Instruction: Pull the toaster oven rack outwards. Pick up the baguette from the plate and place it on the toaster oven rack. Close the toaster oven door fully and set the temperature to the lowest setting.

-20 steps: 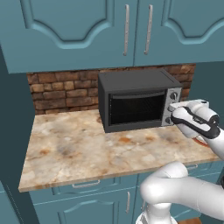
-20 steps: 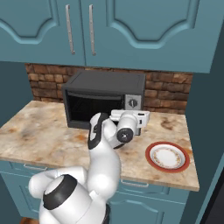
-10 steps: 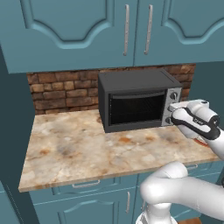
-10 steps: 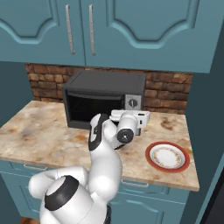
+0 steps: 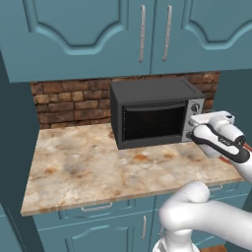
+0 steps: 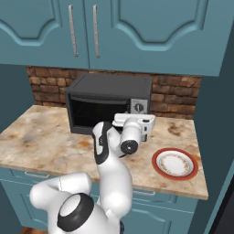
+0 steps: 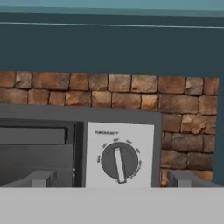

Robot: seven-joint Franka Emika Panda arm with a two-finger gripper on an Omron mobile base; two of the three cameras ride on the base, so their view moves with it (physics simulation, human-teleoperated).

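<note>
Pincer point(image 5: 193, 129) sits with fingers spread wide apart, nothing between them, parked right in front of the toaster oven's point(image 5: 153, 110) control panel point(image 7: 119, 153); compared with a second ago the arm has shifted slightly in both base views, the pincer tilted and a little lower, so this looks like a small adjustment at the panel rather than a pause. Hand view shows the temperature knob point(image 7: 119, 161) dead centre between the two tips, pointer bar near vertical, tilted slightly; can't read which setting that is from the tiny print. Toaster oven door point(image 5: 153, 122) looks shut, dark glass flush with the front. Toaster oven rack not clearly made out behind the glass. Plate point(image 6: 175, 163) sits on the worktop point(image 5: 98, 162) to the right of the oven, well apart from it, and it's bare, so the baguette is probably inside already, though the glass hides it. Judgement: rack, bread and door steps appear done, only the knob is left; either the pincer is lining up to close on the knob, or it has let go after turning. Risk: fingers slipping off the small round dial. Brick wall point(image 7: 131, 94) behind, blue cabinets point(image 5: 123, 34) above.
</note>
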